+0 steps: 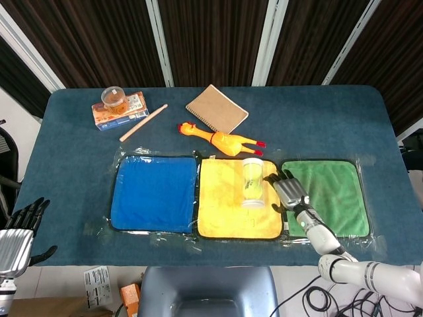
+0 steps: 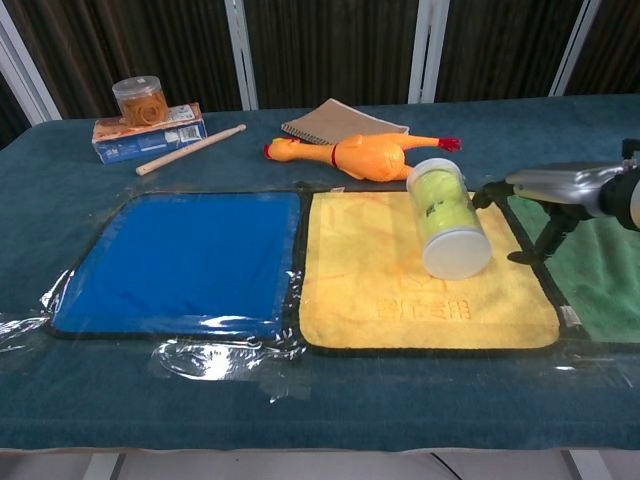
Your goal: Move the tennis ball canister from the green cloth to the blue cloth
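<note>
Dark teal felt-topped table (image 1: 317, 112) carries three square cloths in row: blue cloth (image 1: 155, 193), yellow cloth (image 1: 228, 198), green cloth (image 1: 330, 195).
Right hand (image 1: 289, 191) low over yellow/green seam, fingers spread flat, holding nothing, fingertips just beside canister.
Left hand (image 1: 18, 241) off table's near-left corner, fingers apart, empty.
Clear plastic tennis ball canister (image 1: 252, 182) lies on side on yellow cloth, right half.

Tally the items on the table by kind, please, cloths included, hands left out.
Cloths: 3 (blue cloth, yellow cloth, green cloth)
Tennis ball canister: 1
Rubber chicken: 1
Notebook: 1
Wooden stick: 1
Box: 1
Small jar: 1
Total: 9
</note>
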Available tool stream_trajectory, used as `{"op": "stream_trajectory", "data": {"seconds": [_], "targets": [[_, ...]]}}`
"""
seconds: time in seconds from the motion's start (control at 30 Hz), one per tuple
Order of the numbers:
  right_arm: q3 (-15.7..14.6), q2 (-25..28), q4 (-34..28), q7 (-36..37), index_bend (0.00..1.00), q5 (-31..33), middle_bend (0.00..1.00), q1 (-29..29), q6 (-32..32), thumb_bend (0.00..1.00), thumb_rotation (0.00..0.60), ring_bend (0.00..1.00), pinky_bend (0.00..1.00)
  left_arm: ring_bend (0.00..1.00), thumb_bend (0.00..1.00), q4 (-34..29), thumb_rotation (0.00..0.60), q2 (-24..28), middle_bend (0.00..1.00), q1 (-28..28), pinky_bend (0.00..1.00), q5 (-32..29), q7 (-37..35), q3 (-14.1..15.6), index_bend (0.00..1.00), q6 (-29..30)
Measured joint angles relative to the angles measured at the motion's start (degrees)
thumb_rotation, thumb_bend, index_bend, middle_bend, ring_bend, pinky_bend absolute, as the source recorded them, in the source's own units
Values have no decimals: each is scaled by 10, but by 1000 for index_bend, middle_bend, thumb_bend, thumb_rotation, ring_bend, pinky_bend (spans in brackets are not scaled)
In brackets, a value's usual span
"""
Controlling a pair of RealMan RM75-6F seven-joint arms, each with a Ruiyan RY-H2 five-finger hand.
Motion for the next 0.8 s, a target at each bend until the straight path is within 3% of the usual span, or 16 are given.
{"op": "stream_trajectory", "data": {"seconds": [0.8], "targets": [[11, -96, 29, -104, 184, 110, 132, 113, 34, 280, 600, 15, 38, 109, 85, 5, 600, 12, 68, 5, 185, 9, -32, 4, 0, 4]]}}
